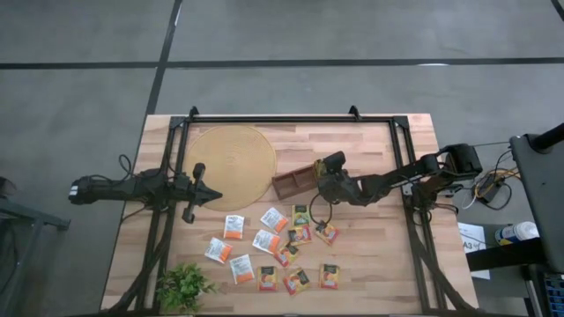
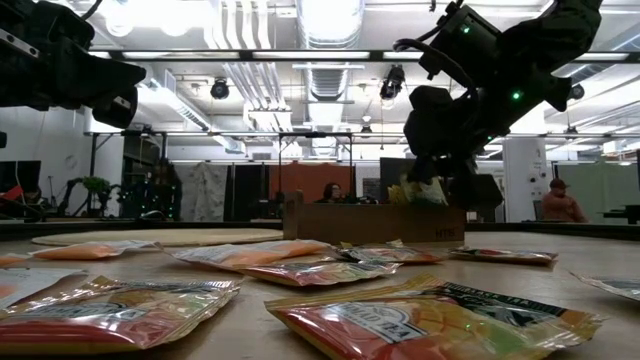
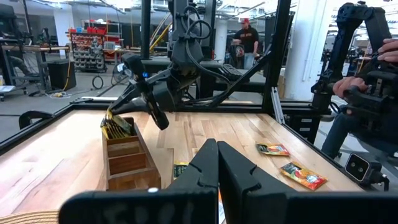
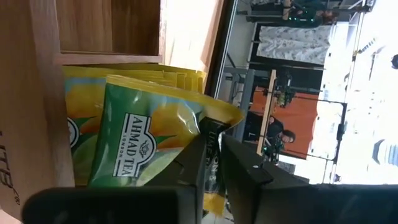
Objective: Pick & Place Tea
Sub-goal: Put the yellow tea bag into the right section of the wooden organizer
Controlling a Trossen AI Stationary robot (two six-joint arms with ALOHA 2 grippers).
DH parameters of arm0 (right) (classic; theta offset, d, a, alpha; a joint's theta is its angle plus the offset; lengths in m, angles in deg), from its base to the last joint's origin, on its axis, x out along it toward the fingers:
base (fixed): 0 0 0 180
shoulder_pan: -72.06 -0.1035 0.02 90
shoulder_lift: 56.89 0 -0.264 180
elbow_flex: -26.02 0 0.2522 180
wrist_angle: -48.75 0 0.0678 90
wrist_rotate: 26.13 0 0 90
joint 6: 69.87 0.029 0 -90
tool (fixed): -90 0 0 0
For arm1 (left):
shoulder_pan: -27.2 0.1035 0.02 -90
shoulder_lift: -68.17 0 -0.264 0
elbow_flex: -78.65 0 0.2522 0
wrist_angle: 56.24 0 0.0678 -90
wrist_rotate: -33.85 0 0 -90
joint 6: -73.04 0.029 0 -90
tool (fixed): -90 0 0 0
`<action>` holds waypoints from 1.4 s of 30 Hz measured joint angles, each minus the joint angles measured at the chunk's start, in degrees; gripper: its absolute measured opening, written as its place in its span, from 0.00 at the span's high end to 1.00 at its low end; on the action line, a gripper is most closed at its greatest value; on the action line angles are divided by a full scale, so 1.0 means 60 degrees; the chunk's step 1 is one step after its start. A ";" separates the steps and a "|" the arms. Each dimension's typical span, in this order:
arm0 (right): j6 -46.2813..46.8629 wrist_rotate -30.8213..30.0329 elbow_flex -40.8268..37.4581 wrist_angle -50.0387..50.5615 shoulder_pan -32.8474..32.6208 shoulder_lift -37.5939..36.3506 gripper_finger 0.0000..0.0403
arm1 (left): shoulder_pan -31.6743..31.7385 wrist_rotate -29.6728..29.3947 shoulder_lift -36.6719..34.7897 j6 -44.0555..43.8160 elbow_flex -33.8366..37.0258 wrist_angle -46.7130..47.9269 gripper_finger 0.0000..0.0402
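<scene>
Tea sachet [image 4: 146, 146], green and yellow: my right jaws [image 4: 211, 158] are clamping its edge over the end compartment of the wooden tray [image 1: 295, 182], where several already stand. About twelve sachets [image 1: 269, 241] are lying loose on the worktop [image 1: 370, 264]. My left jaws [image 3: 216, 163] are waiting, closed and empty.

Right arm: reaching in from the table's right side, wrist angled down; right gripper [image 1: 326, 170] fingers nearly closed. Left arm: stretched level; left gripper [image 1: 214, 195] fingers together.
</scene>
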 joint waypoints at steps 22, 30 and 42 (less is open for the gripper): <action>-0.0368 -0.0421 0.0006 -0.0430 -0.0007 0.0000 0.79 | 0.0004 0.0002 -0.0002 0.0000 0.0000 0.0000 1.00; -0.0769 -0.0444 -0.0007 -0.0570 -0.0007 0.0000 0.81 | 0.0004 0.0004 0.0000 0.0000 0.0002 0.0000 1.00; -0.0466 -0.0221 -0.0080 -0.0580 -0.0007 0.0000 0.78 | 0.0004 0.0000 0.0000 0.0000 0.0000 0.0000 1.00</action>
